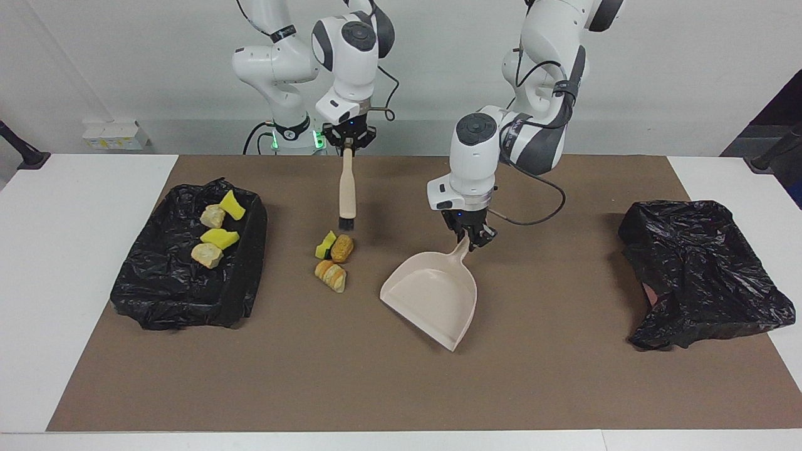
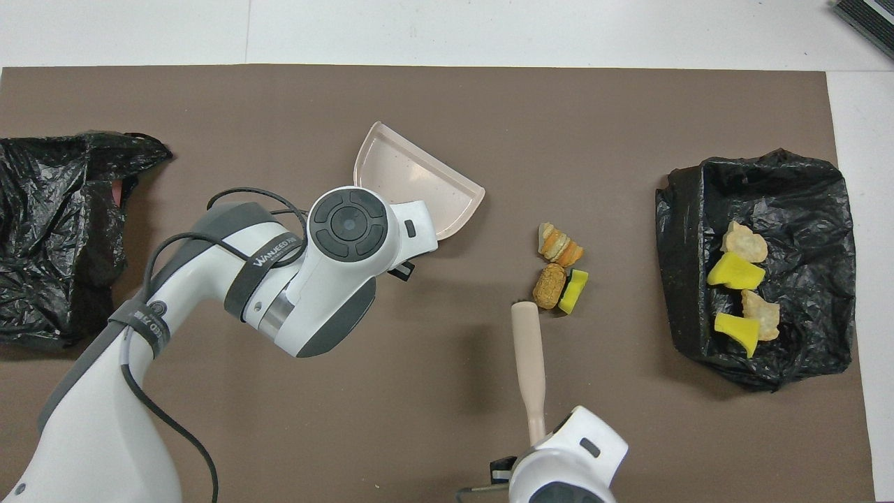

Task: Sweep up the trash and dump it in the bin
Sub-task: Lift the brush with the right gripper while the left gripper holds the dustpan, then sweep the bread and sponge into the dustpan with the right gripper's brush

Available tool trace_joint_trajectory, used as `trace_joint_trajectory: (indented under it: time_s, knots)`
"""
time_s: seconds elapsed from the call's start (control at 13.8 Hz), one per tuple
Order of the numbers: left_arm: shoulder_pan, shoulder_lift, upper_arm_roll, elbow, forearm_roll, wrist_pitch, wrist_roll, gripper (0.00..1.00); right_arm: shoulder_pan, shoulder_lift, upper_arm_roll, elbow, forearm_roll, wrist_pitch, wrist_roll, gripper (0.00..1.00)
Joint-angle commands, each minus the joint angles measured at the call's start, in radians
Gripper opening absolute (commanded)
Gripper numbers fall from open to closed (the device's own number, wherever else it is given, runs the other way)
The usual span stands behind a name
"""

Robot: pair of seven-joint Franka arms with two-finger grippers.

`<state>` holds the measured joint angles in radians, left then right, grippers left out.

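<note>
Brown matting (image 1: pixel 564 388) is covering the white table. We are seeing the left gripper (image 1: pixel 471 237) clamped on the handle of the beige dustpan (image 1: pixel 432 297), tilting it so its open mouth is turning toward the loose trash (image 1: pixel 334 258). The right gripper (image 1: pixel 349 139) is closed on the brush (image 1: pixel 346 191), hanging it bristles down just on the robots' side of that pile. Three bits are lying there, between brush and pan: one yellow sponge chunk, two golden pastry lumps, apparently touching. Four more are already sitting in the black-lined bin (image 1: pixel 247 282) toward the right arm's end. We judge the sweep should run sideways toward the dustpan, across the brush's long axis.
</note>
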<state>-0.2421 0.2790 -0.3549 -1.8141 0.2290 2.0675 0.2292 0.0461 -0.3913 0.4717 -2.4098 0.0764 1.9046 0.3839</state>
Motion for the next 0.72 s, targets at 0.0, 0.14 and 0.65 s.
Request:
trace_joint_trajectory:
  time_s: [0.0,0.14,0.65]
  knots:
    - [0.01,-0.021,-0.003,-0.027,0.004,-0.006,0.238,0.0,0.066,0.155,-0.204,0.083,-0.101,0.033,-0.112,0.0]
    - [0.014,-0.032,-0.004,-0.051,0.003,-0.004,0.375,0.0,0.077,0.201,-0.307,0.093,-0.138,0.076,-0.228,0.0]
    - [0.003,-0.115,-0.016,-0.214,-0.12,-0.001,0.539,0.0,0.089,0.376,-0.38,0.147,-0.215,0.082,-0.28,0.0]
